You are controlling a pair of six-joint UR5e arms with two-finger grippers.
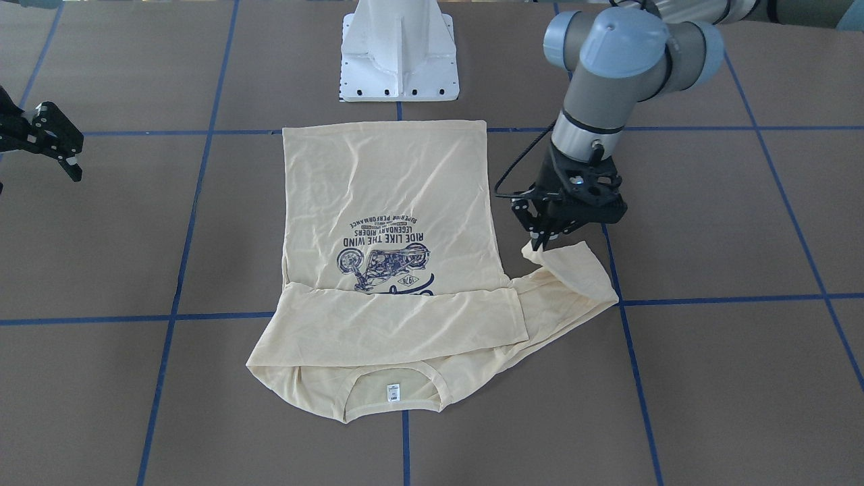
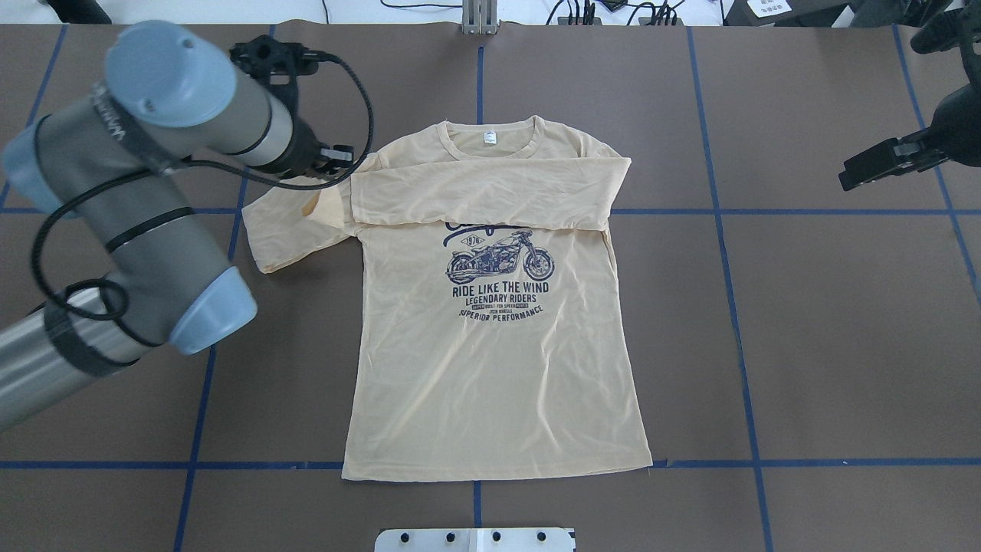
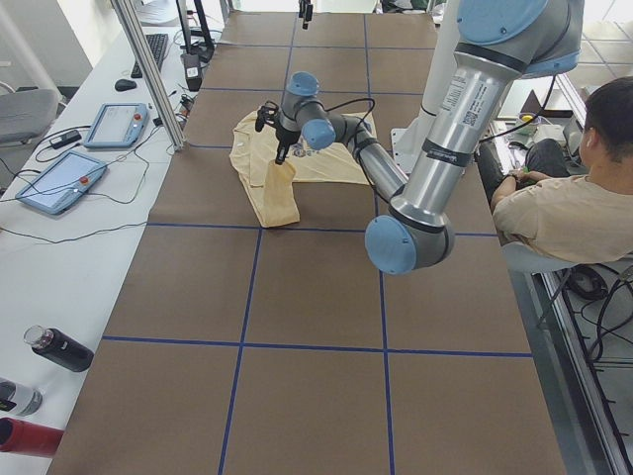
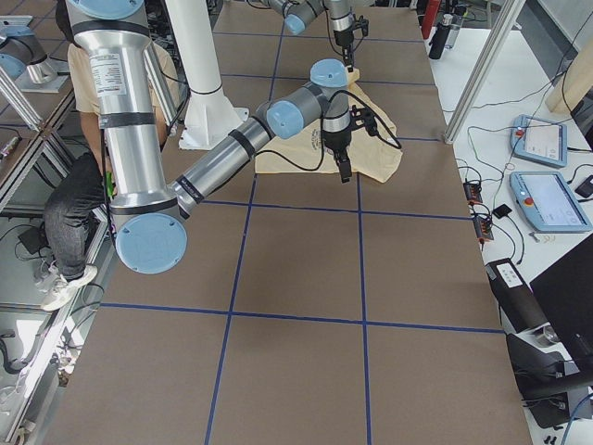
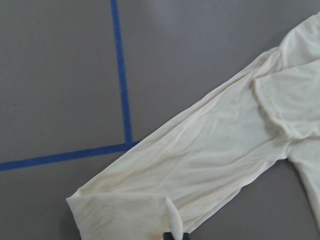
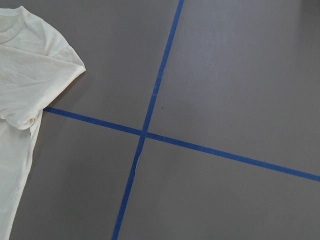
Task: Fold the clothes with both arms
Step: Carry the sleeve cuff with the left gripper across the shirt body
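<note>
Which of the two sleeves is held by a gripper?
The sleeve whose cuff the left gripper pinches; the other sleeve lies folded flat across the T-shirt.

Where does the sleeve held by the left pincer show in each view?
Front-facing: sleeve right of centre, below the left pincer.
Overhead: upper left of centre.
Exterior left: hanging, upper middle.
Exterior right: too small to tell.
Left wrist: runs from the bottom up to the right.
Right wrist: not in it.
Shared landmark: the blue tape lines.
</note>
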